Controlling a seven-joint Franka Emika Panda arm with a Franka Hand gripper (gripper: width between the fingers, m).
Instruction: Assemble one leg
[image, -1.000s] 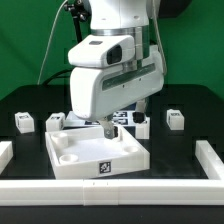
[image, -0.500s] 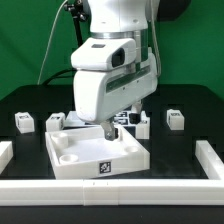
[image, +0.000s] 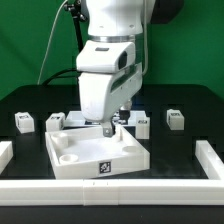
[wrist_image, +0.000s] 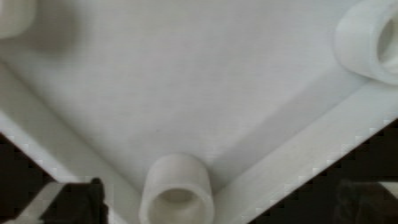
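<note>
The tool hangs over the far right corner socket of the white panel, fingers apart and empty; a leg stands just right

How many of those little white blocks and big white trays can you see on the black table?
Small white blocks: 4
Large white tray: 1
Total: 5
</note>
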